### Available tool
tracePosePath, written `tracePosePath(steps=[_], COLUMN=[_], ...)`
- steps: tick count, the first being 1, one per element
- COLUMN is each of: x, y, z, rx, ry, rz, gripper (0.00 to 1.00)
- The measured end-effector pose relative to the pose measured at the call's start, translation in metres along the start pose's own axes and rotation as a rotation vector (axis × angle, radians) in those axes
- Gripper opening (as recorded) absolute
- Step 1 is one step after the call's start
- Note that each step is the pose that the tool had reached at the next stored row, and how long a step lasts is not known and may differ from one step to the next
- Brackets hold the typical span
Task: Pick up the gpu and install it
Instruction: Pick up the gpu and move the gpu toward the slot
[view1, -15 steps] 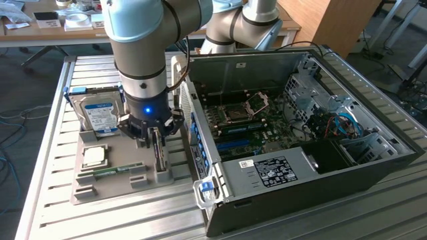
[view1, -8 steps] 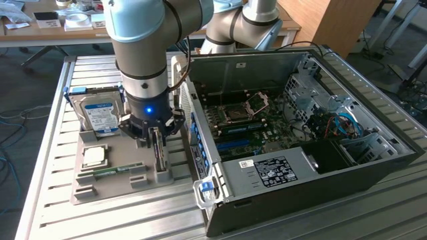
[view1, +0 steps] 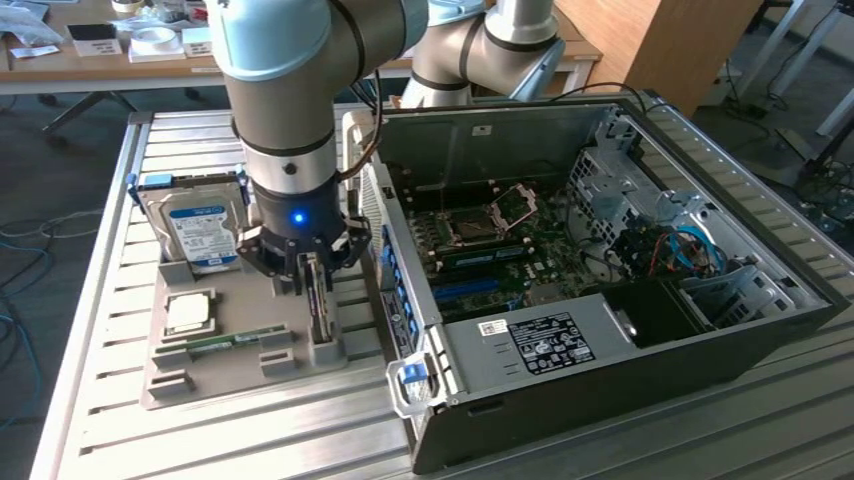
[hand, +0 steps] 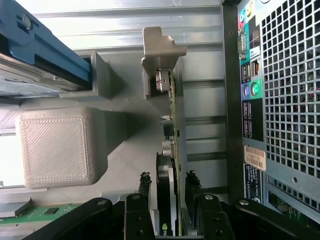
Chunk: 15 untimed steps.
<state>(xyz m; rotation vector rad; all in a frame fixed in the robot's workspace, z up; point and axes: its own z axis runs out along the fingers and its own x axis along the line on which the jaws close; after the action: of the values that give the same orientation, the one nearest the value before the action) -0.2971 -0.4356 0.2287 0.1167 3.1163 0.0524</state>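
Exterior view, left of centre: gripper (view1: 310, 268) low over the gpu (view1: 319, 315), which stands on edge in a grey tray (view1: 200, 375) just beside the open computer case (view1: 601, 420). Hard drive (view1: 198, 228) upright at the tray's far end.

Wrist view: fingers (hand: 193, 190) spread either side of the gpu (hand: 172, 100), narrow gaps showing, nothing clamped.

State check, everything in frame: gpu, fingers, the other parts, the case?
gpu: on edge, seated in the gray fixture slot.
gripper: open, fingers straddling the gpu, a gap on each side.
hard drive: upright in its fixture slot.
CPU: lying flat on the fixture.
RAM stick: on its long edge in the fixture.
PC case: side open, motherboard exposed.
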Motion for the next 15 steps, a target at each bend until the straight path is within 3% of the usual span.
tracePosePath(steps=[15], x=[-0.0007], y=[-0.0001], z=[-0.0061], rx=[0.0007], ry=[0.0001], rz=[0.000], gripper=[0.42])
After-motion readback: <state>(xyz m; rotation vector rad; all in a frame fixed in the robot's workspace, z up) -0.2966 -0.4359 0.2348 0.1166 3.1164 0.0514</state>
